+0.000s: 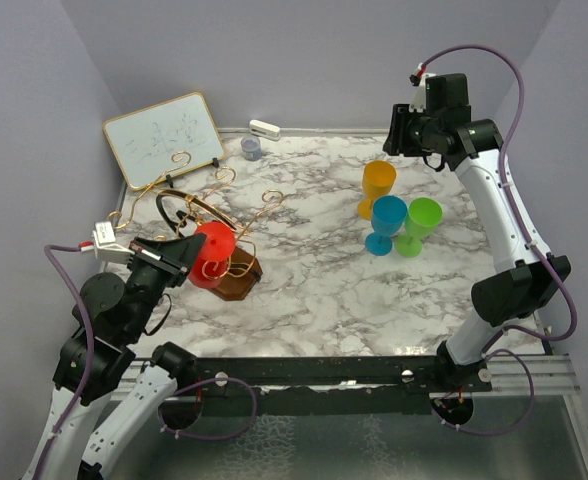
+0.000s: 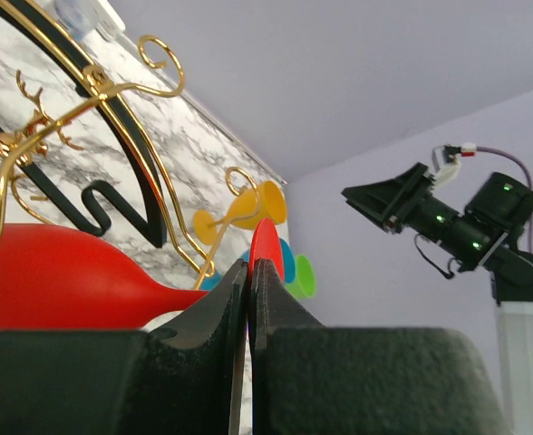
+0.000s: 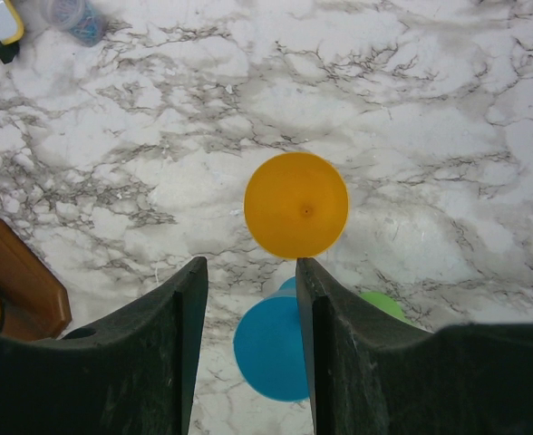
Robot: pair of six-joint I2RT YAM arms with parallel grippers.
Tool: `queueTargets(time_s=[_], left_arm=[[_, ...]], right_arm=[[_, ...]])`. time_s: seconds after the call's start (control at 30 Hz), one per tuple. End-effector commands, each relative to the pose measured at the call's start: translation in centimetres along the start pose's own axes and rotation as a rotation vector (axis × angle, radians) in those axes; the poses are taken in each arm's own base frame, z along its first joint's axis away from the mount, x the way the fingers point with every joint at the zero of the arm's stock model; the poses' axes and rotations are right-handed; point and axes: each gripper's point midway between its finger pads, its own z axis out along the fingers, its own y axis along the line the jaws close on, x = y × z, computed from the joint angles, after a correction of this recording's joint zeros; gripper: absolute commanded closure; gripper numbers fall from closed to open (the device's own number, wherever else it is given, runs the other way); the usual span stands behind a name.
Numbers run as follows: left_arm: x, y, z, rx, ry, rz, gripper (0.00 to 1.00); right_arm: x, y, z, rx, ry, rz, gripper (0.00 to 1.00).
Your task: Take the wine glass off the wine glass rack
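Now, with my left gripper (image 2: 250,276) pinching the foot of the red wine glass (image 2: 58,276) that hangs on the wine glass rack (image 1: 244,287) at centre left, and my right gripper (image 3: 250,265) spread and idle, I judge I must next slide it clear of the gold hooks.

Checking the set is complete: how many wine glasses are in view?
4: the red glass at the rack, and the orange glass, blue glass and green glass grouped on the table's right side.
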Motion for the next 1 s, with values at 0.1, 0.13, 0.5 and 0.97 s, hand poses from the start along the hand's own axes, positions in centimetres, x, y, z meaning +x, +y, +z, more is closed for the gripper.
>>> queueTargets(time_s=[0.1, 0.13, 0.5, 0.97], left_arm=[[-1.1, 0.4, 2.4, -0.038, -0.067, 0.106, 1.0], [-1.2, 0.0, 2.5, -0.021, -0.069, 0.097, 1.0], [-3.5, -5.8, 2.9, 0.096, -0.1, 0.125, 1.0], [-4.1, -10.9, 4.0, 0.216, -0.065, 0.145, 1.0]], right_arm=[[-2.2, 1.1, -2.9, -0.043, -0.101, -0.021, 0.57], [-2.2, 1.1, -3.0, -0.045, -0.102, -0.022, 0.57], [-1.8, 4.7, -4.4, -0.248, -0.081, -0.049, 0.57], [-2.1, 11.5, -12.1, -0.673, -0.113, -0.094, 0.57]])
